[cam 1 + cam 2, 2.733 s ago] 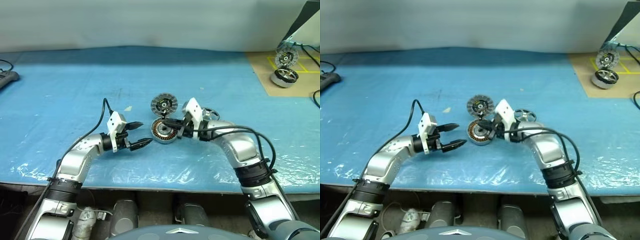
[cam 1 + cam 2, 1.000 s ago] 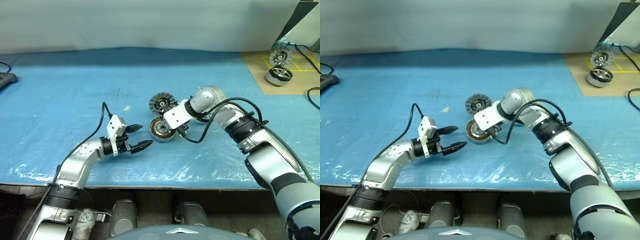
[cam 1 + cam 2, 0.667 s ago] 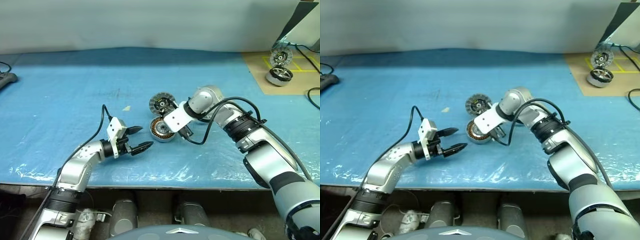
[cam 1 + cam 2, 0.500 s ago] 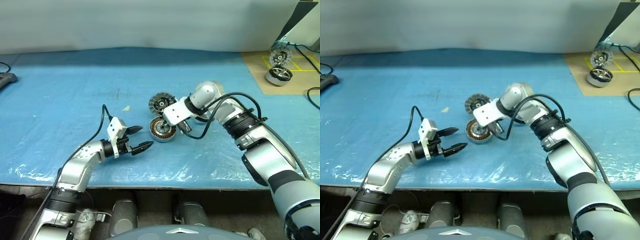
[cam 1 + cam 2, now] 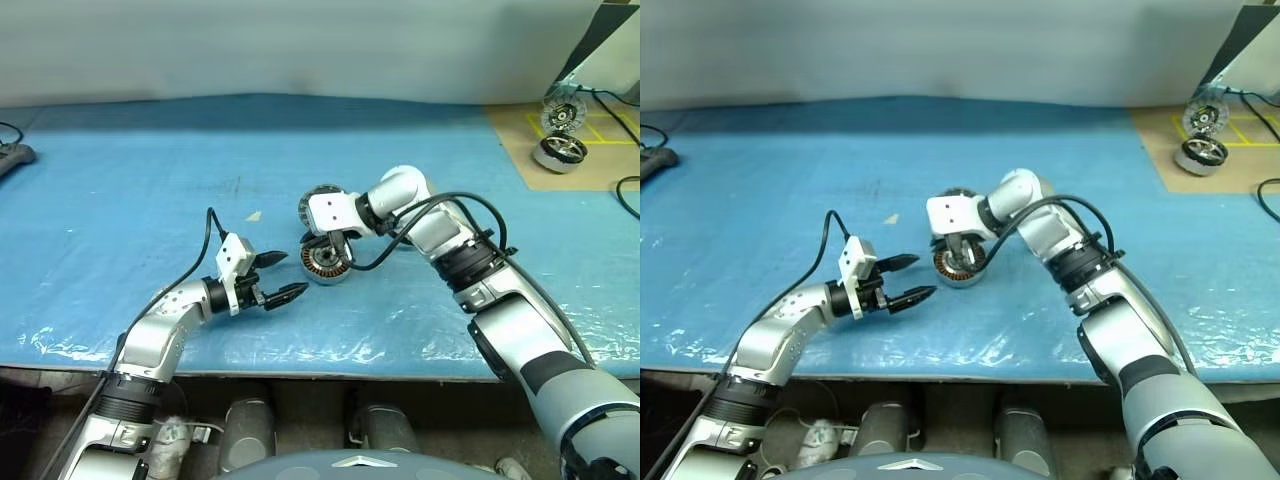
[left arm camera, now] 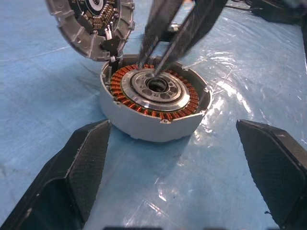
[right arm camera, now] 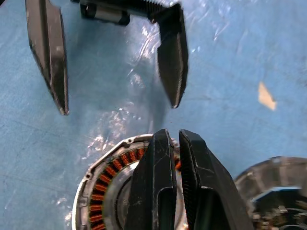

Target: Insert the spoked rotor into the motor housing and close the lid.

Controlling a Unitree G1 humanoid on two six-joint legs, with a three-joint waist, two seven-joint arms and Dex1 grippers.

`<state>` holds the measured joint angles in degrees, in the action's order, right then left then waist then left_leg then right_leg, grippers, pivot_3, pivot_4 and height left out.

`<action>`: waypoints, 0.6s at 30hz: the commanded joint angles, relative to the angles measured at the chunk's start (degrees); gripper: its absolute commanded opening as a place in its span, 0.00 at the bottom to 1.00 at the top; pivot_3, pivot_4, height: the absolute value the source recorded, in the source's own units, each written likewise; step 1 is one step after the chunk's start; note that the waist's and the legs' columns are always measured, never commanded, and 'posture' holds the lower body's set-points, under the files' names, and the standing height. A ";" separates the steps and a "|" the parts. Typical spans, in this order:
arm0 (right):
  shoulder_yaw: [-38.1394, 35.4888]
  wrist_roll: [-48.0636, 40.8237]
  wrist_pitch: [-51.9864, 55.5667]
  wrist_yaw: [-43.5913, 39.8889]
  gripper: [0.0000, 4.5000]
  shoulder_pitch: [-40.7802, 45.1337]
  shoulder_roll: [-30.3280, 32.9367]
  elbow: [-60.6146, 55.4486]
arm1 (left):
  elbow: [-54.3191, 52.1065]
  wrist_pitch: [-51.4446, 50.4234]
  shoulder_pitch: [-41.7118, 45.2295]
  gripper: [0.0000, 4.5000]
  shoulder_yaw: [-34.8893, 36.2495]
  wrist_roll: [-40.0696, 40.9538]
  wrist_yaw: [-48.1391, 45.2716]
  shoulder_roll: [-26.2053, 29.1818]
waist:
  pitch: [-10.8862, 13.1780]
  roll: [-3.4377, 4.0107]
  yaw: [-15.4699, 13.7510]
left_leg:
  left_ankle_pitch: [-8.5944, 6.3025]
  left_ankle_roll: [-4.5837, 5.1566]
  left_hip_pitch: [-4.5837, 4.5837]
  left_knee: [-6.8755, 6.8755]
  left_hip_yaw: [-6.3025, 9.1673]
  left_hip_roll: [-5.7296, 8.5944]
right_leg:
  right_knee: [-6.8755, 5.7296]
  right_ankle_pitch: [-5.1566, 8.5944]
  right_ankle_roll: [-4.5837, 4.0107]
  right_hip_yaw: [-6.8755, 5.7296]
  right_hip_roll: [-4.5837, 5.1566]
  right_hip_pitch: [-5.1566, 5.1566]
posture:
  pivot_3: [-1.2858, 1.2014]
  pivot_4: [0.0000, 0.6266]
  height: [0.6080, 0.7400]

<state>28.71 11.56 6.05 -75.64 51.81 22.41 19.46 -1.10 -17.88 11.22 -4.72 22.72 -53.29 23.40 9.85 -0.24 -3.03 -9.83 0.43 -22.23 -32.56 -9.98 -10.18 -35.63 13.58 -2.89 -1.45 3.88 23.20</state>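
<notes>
Black fingers pressed together with nothing between them, the right gripper (image 6: 156, 67) points down onto the silver hub of the motor housing (image 6: 153, 103); the left gripper (image 5: 285, 277), fingers wide apart, waits just beside the housing at its eight o'clock. Copper windings lie bare and the lid (image 6: 91, 24) stands open at eleven o'clock; the spoked rotor cannot be made out; judging from this, a slipping tip could gouge the windings or shove the unheld housing across the blue plastic sheet (image 5: 150, 180).
</notes>
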 commanded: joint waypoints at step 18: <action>3.00 5.60 -7.08 1.29 0.06 -3.11 8.00 -2.70 | 0.21 1.46 1.52 1.00 0.32 -0.58 -1.50 0.39 | 0.00 0.00 0.46 | -0.02 -0.04 0.11 0.01 0.00 -0.04 | -0.05 0.00 0.00 0.01 -0.02 -0.01 | 0.52 0.24 1.00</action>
<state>31.09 15.65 0.35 -74.94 49.20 29.47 16.48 -0.15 -17.45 12.31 -4.84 21.91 -54.48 23.46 9.85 -0.24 -2.56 -9.85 0.39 -22.11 -32.55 -9.98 -10.22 -35.68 13.58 -2.89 -1.43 3.86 23.19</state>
